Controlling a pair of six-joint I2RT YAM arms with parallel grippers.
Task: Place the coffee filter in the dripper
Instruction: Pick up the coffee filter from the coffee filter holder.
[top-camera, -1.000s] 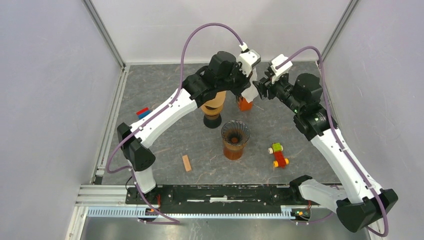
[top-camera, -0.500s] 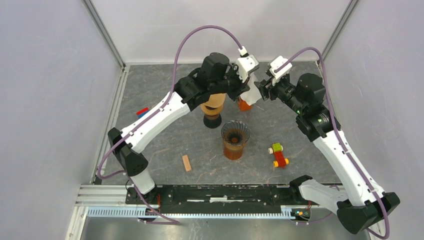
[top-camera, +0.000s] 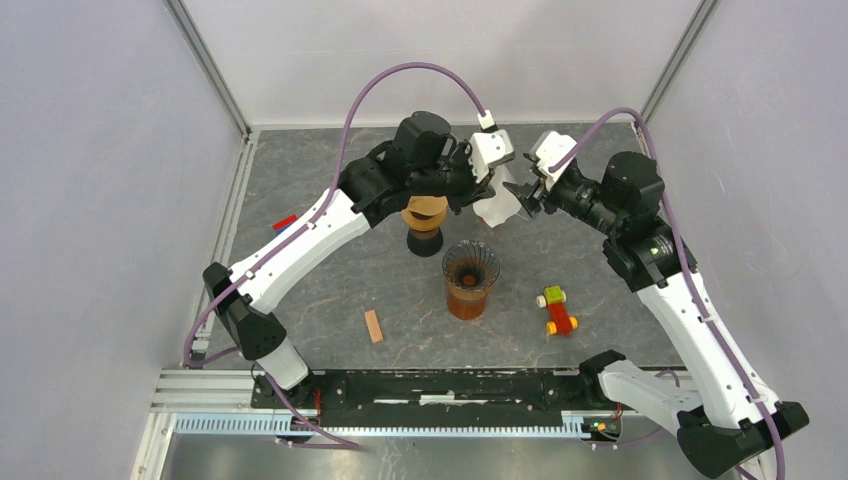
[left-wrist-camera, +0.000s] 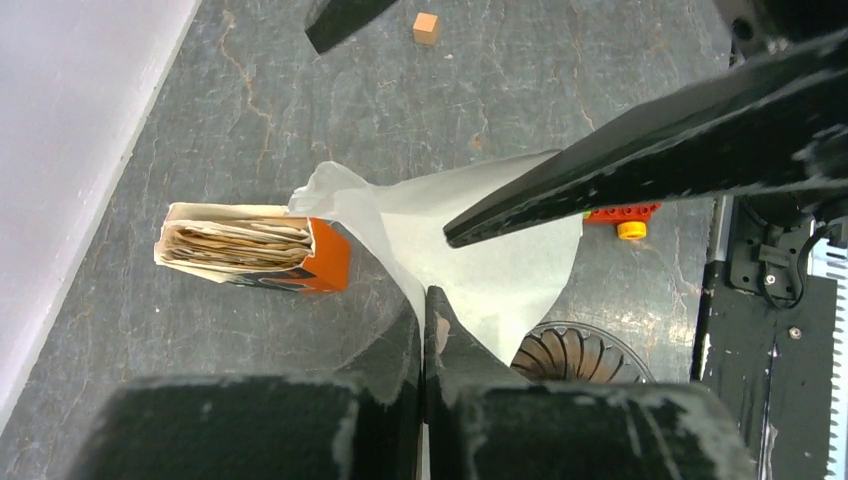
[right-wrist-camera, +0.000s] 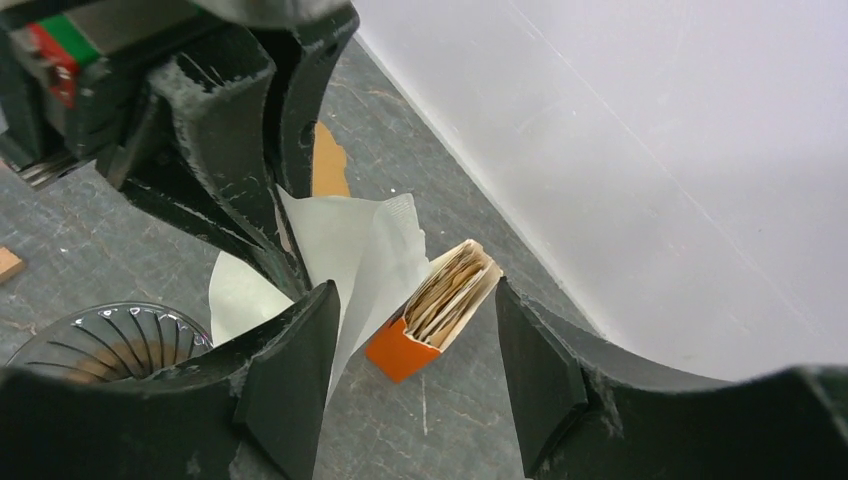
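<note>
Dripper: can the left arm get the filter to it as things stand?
Probably yes. The left gripper is shut on the filter, and the dripper sits nearby, its mouth open and empty. The open right gripper, close beside the filter, could snag it.

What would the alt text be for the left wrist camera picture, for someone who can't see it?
The closed left fingers pinch a white paper coffee filter above a gray table. A black finger of the right arm crosses over it; an orange box of filters sits at left, and the ribbed dripper shows below.
</note>
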